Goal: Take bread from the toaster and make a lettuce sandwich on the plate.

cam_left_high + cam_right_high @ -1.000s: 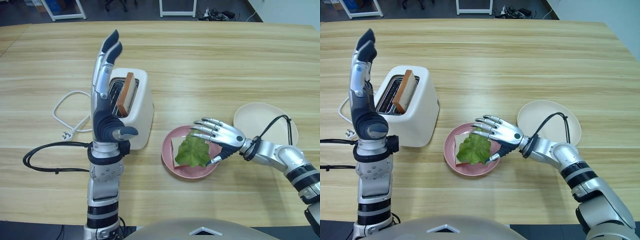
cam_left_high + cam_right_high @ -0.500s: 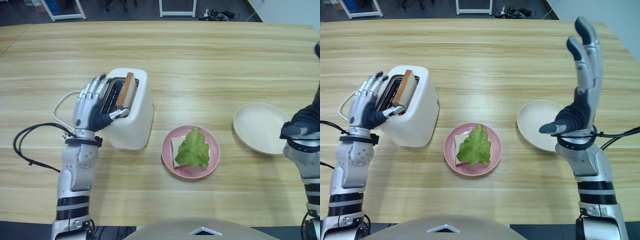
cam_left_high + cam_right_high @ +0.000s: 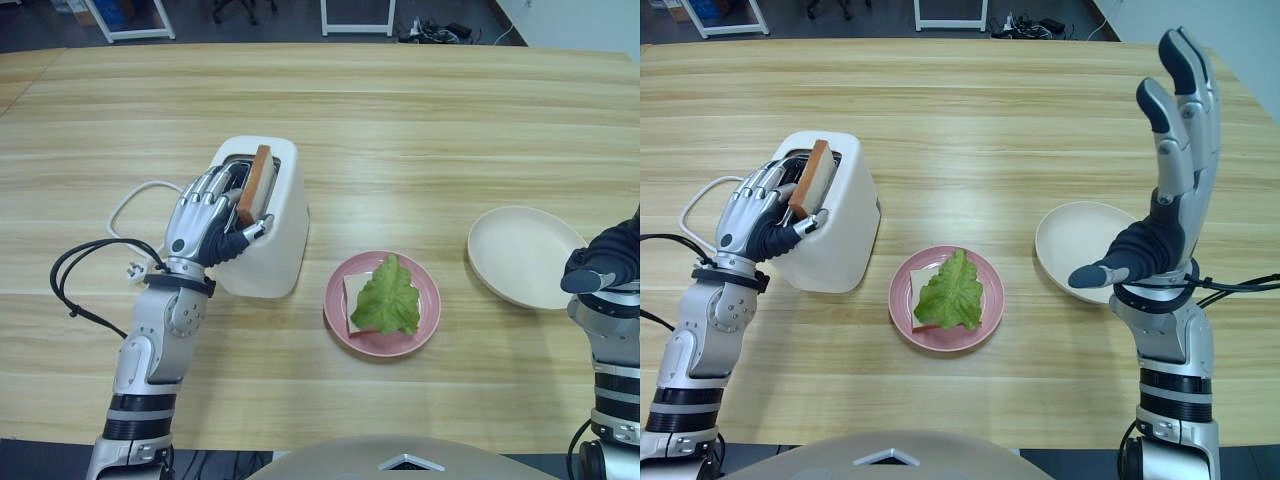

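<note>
A cream toaster (image 3: pixel 278 250) stands left of centre with one brown-crusted bread slice (image 3: pixel 258 180) upright in its slot. My left hand (image 3: pixel 205 215) rests on the toaster's near left top. Its fingers lie along the left of the slice and its thumb is at the near right end, loosely curled around the slice. A pink plate (image 3: pixel 336 312) at centre holds a white bread slice (image 3: pixel 349 298) with a green lettuce leaf (image 3: pixel 386 300) on top. My right hand (image 3: pixel 1168 190) is raised upright at the right, fingers spread, holding nothing.
An empty cream plate (image 3: pixel 520 255) lies right of the pink plate, partly behind my right hand. The toaster's white cord (image 3: pixel 125 205) loops off to the left. Black cables (image 3: pixel 75 290) hang by my left arm. Bare wooden table stretches beyond the toaster.
My left hand came down from upright to the toaster and slid right, bracketing the slice. My right hand left the lettuce on the plate and rose upright at the right.
</note>
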Robot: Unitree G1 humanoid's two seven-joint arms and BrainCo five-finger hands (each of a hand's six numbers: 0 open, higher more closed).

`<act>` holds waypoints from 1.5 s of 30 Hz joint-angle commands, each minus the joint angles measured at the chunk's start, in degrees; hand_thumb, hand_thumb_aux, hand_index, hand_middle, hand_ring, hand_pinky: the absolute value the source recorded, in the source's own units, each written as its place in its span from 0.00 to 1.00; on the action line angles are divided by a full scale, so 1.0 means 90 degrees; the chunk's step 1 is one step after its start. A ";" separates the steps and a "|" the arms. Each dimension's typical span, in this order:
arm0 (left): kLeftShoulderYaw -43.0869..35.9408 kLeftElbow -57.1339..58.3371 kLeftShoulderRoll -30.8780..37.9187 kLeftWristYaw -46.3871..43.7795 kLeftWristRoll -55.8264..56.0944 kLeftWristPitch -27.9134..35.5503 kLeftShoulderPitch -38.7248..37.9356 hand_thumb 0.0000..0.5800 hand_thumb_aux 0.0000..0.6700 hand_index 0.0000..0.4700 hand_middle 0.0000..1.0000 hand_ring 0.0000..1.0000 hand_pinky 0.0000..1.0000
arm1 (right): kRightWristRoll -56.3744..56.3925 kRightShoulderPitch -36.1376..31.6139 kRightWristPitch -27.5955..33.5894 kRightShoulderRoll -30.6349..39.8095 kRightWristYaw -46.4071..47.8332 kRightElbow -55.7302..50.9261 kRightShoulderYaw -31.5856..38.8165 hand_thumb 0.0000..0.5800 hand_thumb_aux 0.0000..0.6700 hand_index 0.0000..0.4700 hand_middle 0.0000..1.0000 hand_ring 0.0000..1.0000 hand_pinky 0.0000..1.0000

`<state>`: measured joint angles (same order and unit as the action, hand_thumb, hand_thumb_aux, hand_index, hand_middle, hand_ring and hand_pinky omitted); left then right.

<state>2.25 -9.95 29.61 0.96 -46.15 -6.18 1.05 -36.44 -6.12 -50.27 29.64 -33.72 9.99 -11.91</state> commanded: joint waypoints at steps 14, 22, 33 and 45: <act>0.0262 0.0219 -0.0430 -0.0318 0.2070 0.0253 0.0186 1.00 1.00 1.00 0.34 0.34 0.34 | -0.0523 0.0241 -0.0366 -0.0257 0.0166 -0.0213 -0.0121 0.00 0.00 0.00 0.00 0.00 0.00; 0.0630 -0.0197 -0.0570 0.0090 0.2286 0.0235 0.0312 1.00 1.00 1.00 1.00 1.00 1.00 | -0.0504 0.0214 -0.0342 -0.0354 0.0326 -0.0215 -0.0064 0.00 0.00 0.00 0.00 0.00 0.00; 0.1015 -0.0564 -0.0473 0.1136 0.1785 -0.0191 0.0581 1.00 1.00 1.00 1.00 1.00 1.00 | -0.0480 0.0172 -0.0316 -0.0507 0.0497 -0.0180 0.0044 0.00 0.00 0.00 0.00 0.00 0.00; 0.0726 -0.1057 -0.0437 0.1106 0.1804 -0.1207 0.0841 1.00 1.00 1.00 1.00 1.00 1.00 | -0.0420 -0.0003 -0.0410 -0.0512 0.0468 -0.0449 0.0054 0.00 0.00 0.00 0.00 0.00 0.00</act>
<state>11.21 -18.90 25.37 12.44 -30.25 -15.40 7.76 -40.97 -5.11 -53.88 24.94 -29.52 6.92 -11.23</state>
